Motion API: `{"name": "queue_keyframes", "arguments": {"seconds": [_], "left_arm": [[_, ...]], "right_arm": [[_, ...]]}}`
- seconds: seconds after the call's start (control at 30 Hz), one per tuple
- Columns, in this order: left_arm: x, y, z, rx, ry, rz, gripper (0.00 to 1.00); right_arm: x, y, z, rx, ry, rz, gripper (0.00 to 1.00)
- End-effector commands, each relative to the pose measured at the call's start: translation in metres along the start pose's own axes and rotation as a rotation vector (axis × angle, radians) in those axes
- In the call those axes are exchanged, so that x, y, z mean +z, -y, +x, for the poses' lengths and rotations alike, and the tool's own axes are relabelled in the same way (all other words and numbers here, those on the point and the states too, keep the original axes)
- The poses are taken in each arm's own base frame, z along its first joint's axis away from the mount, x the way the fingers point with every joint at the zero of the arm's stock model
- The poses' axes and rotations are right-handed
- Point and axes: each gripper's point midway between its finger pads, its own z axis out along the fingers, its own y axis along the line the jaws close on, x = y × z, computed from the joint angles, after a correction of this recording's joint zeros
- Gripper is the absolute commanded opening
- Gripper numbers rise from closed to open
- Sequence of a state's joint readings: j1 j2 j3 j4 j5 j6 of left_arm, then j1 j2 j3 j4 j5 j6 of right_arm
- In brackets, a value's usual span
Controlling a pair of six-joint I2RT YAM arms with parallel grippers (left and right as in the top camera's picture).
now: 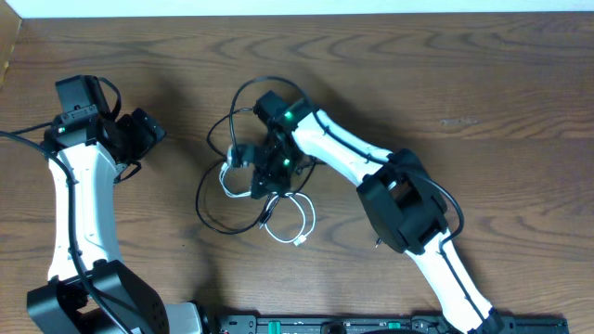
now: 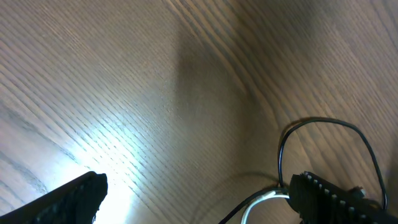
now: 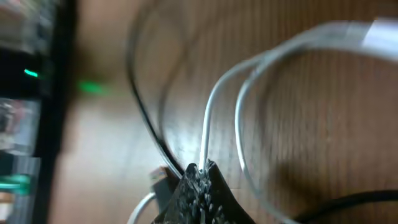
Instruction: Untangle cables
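The cables lie tangled at the table's middle. A thin black cable (image 1: 210,211) loops out to the left and up behind the arm, and a white cable (image 1: 303,223) curls toward the front. My right gripper (image 1: 263,176) is down in the tangle, shut on a strand of the white cable (image 3: 208,118), which rises from between its tips (image 3: 200,169). A black cable (image 3: 144,115) runs just beside them. My left gripper (image 1: 148,130) hovers well left of the tangle and stands wide open (image 2: 199,193) with nothing between its fingers; a black loop (image 2: 323,121) and a white strand (image 2: 261,200) show near its right finger (image 2: 333,199).
A black rail (image 1: 371,325) with green lights runs along the table's front edge. The wooden table (image 1: 464,83) extends to the right and back. The right arm's white links (image 1: 348,153) cross the table diagonally from the front right.
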State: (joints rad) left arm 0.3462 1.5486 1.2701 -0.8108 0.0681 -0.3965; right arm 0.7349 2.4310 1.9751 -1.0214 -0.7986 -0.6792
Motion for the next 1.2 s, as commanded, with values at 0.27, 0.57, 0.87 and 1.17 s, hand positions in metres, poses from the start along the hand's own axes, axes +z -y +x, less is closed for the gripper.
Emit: {"name": "queue_keyframes", "arguments": {"seconds": [0.27, 0.57, 0.87, 1.17], "left_arm": [[0.003, -0.005, 0.002, -0.007, -0.006, -0.023, 0.98], [0.003, -0.005, 0.002, -0.007, -0.007, -0.023, 0.98], [0.003, -0.005, 0.002, -0.007, -0.006, -0.023, 0.98], [0.003, -0.005, 0.002, -0.007, -0.006, -0.023, 0.98]], "right_arm": [[-0.077, -0.028, -0.064, -0.002, 0.245, -0.135, 0.01], [-0.145, -0.047, -0.117, -0.16, 0.392, -0.082, 0.01], [-0.225, -0.089, -0.167, -0.415, 0.523, 0.07, 0.01], [-0.301, -0.125, -0.189, -0.648, 0.645, 0.252, 0.01]]}}
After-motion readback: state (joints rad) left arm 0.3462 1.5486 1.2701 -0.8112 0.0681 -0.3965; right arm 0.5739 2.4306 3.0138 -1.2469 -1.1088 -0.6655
